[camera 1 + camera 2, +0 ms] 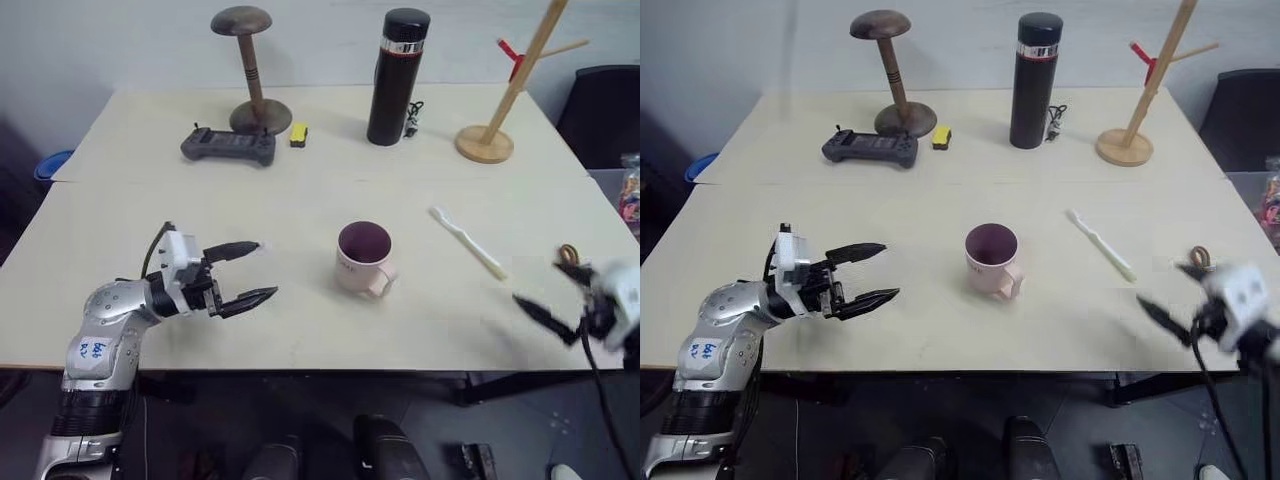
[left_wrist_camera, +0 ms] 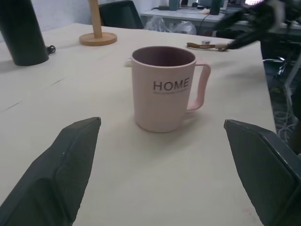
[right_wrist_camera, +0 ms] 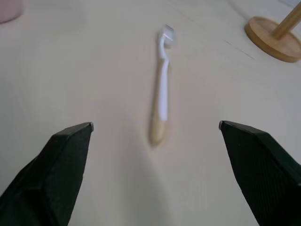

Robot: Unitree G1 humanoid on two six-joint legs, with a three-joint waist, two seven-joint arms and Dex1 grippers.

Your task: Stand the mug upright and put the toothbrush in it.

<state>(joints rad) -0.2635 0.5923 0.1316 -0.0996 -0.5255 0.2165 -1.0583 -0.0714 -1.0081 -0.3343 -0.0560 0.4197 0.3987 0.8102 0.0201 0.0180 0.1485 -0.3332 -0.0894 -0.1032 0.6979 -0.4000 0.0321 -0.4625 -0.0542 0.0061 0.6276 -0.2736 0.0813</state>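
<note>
The mug (image 1: 364, 258) already stood upright on the table (image 1: 300, 210), well apart from the left gripper (image 1: 258, 270), whose two fingers were spread wide and empty, pointing level toward it. So the step in hand was judged to be fetching the toothbrush (image 3: 161, 94), which lay flat ahead of the right gripper (image 1: 530, 308), centred between its released, widely parted fingers, handle end nearest and bristles farthest. To do it well, that gripper would need to come down low over the handle, keep the brush midway between the pads, and close across its narrow width; a slim thing lying flat could easily skid or roll. The mug sat beyond the brush and off to the gripper's left, with its mouth clear for a handle-first drop.
</note>
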